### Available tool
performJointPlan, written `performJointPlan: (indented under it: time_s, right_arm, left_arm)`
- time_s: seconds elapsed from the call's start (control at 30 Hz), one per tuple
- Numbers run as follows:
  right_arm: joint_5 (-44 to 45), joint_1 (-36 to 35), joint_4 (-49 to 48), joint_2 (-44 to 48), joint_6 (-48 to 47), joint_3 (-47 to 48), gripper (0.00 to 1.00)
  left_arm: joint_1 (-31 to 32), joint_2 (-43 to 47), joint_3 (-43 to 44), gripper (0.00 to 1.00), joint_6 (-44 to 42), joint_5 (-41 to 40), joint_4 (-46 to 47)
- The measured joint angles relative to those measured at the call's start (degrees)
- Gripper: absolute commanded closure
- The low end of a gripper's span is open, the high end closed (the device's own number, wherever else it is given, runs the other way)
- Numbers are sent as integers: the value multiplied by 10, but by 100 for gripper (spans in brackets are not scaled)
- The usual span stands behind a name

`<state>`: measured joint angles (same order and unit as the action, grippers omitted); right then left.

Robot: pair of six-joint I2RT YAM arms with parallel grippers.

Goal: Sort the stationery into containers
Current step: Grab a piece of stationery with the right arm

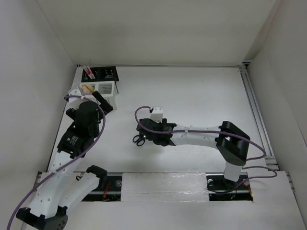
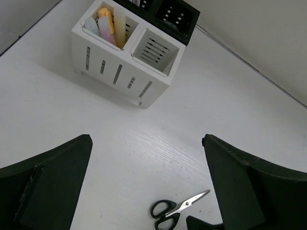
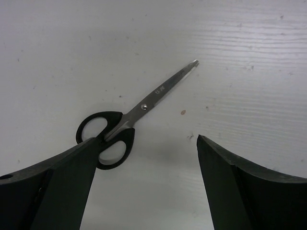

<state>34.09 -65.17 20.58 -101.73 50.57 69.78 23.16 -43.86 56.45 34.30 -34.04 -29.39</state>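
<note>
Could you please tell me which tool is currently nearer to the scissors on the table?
Right. The right tool is open just above the scissors, their handles beside one finger. The left tool is farther off, open, by the white organizer.

Top camera overhead, wrist cameras lower, angled down, both showing scissors [image 3: 143, 108]

Scissors [image 3: 142, 107] handles pt. behind R finger [image 3: 48, 191].
</note>
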Motion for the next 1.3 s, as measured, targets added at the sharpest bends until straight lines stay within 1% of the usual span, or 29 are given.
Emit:
performJointPlan:
  time_s: [0.13, 0.3, 0.43, 0.5, 0.63, 1.0, 1.13, 1.2, 1.3]
  right_arm:
    - [5, -14, 27, -59, 31, 51, 17]
    - [12, -36, 58, -103, 69, 103, 20]
    - [17, -43, 82, -111, 92, 113, 21]
    - [21, -44, 93, -112, 101, 114, 26]
    - [26, -43, 110, -113, 114, 114, 27]
    - [30, -43, 138, -139, 129, 114, 28]
    - [30, -43, 138, -140, 133, 114, 31]
    - [30, -43, 137, -144, 134, 114, 34]
    - [33, -43, 138, -152, 134, 117, 35]
  left_arm:
    - [0, 13, -9, 0, -12, 6, 7]
    - [0, -17, -9, 0, -22, 31, 12]
    - [0, -41, -10, 0, -32, 64, 13]
    - [0, -38, -10, 0, -38, 80, 14]
    - [0, -24, -10, 0, -45, 100, 20]
    - [0, -20, -15, 0, -54, 127, 30]
    - [0, -20, -15, 0, -56, 130, 30]
    - [0, -20, -15, 0, -56, 130, 30]
    - [0, -20, -15, 0, -56, 130, 30]
